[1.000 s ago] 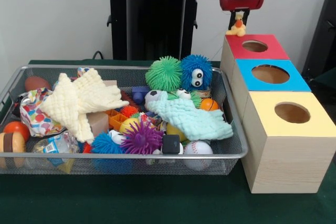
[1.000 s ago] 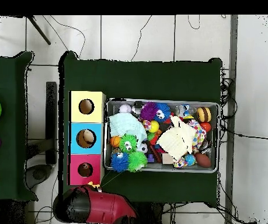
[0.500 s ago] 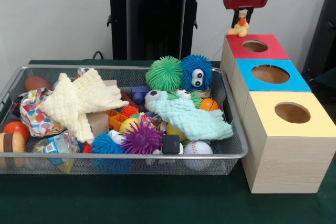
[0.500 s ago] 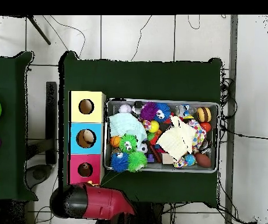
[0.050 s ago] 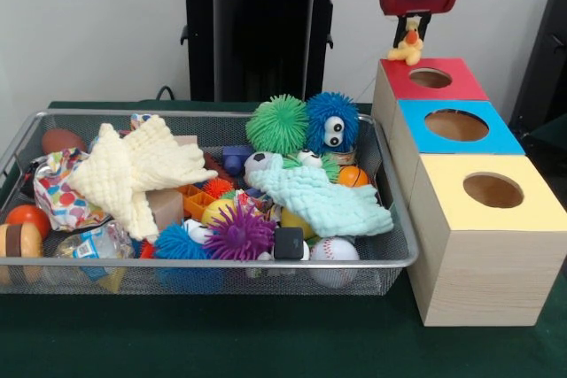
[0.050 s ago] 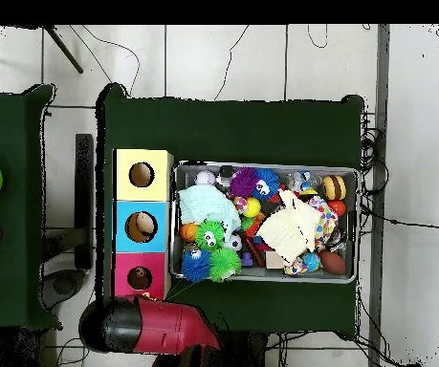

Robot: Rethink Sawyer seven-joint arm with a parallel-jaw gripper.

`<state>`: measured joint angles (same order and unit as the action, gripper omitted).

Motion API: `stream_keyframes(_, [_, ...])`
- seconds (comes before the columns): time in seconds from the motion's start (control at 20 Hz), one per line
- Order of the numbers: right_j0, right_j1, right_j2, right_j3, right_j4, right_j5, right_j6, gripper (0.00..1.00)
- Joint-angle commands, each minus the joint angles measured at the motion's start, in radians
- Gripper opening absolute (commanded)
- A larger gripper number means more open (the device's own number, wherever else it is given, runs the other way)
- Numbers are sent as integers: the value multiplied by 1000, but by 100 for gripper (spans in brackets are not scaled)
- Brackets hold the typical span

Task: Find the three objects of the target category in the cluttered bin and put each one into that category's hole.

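Note:
A small yellow duck toy (image 5: 408, 47) hangs in the air just behind the far left corner of the red-topped box (image 5: 431, 79). My gripper (image 5: 412, 33) is shut on the duck from above. The red box's round hole (image 5: 431, 78) lies a little to the right of the duck and nearer the camera. In the overhead view my red arm (image 6: 151, 325) sits just below the red box (image 6: 140, 277) and hides the gripper and the duck. The wire mesh bin (image 5: 204, 263) full of toys stands left of the boxes.
A blue-topped box (image 5: 456, 126) and a yellow-topped box (image 5: 492, 190) continue the row towards the camera. The bin holds a green spiky ball (image 5: 276, 124), a blue fuzzy ball with eyes (image 5: 331, 121), a cream cloth (image 5: 137, 170), a mint cloth (image 5: 319, 199) and a baseball (image 5: 335, 250).
My gripper has carried the duck a little to the right and slightly up in the front view. In the overhead view the arm has slid left.

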<state>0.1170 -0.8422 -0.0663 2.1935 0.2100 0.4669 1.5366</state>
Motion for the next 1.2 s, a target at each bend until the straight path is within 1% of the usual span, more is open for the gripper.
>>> stream_keyframes(0.05, [-10, 8, 47, -180, 15, -17, 174, 0])
stream_keyframes(0.2, [-10, 10, 43, -183, 16, -16, 177, 0])
stream_keyframes(0.65, [-44, 1, 67, -176, 27, 13, 158, 0])
stream_keyframes(0.85, [-47, 6, 72, -173, 28, 2, 159, 0])
stream_keyframes(1.2, [-22, 20, 60, -191, 27, -1, 185, 0])
